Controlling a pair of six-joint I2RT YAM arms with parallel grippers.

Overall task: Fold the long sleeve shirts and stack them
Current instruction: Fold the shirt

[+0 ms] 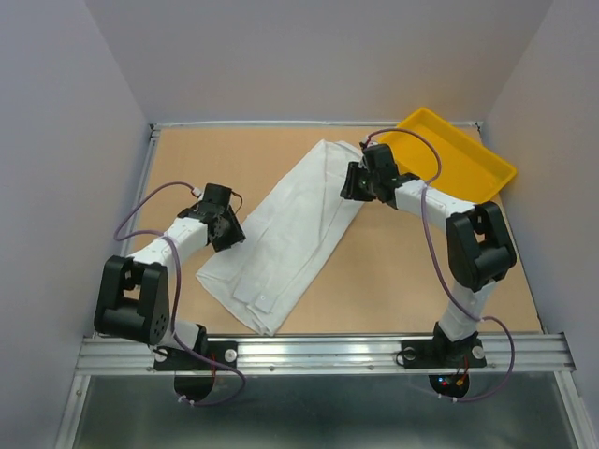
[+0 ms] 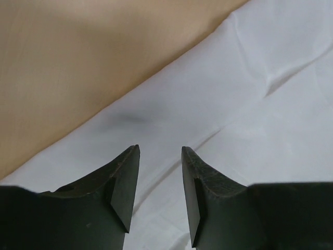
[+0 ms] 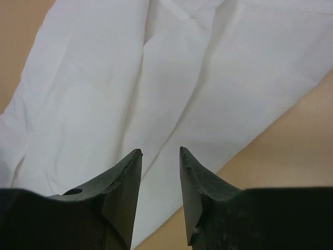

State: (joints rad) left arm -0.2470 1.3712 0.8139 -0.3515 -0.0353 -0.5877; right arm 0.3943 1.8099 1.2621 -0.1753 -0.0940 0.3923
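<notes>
Nearest me runs the aluminium rail (image 1: 318, 354) carrying both arm bases, just this side of the white shirt (image 1: 290, 224). That shirt lies flat as a long narrow strip, slanting from its near-left end to its far-right end; it is the only one I can see. Over the shirt's left long edge hangs the left gripper (image 2: 160, 156), its jaws parted with nothing between them, cloth and bare board showing past the tips. The right gripper (image 3: 160, 156) sits over the shirt's opposite long edge, toward the far end, likewise parted and holding nothing. My guess is that each arm stands at its own side so the strip can be caught at two edges at once and doubled over without skewing. The lengthwise folding looks done, the shortening fold not yet. A yellow tray (image 1: 487, 173) waits just past the shirt's far end, probably where the finished bundle goes. Under the shirt the table (image 1: 402, 271) is a plain tan board, matte and unmarked, and pale grey walls (image 1: 318, 56) close in beyond the shirt on three sides.
</notes>
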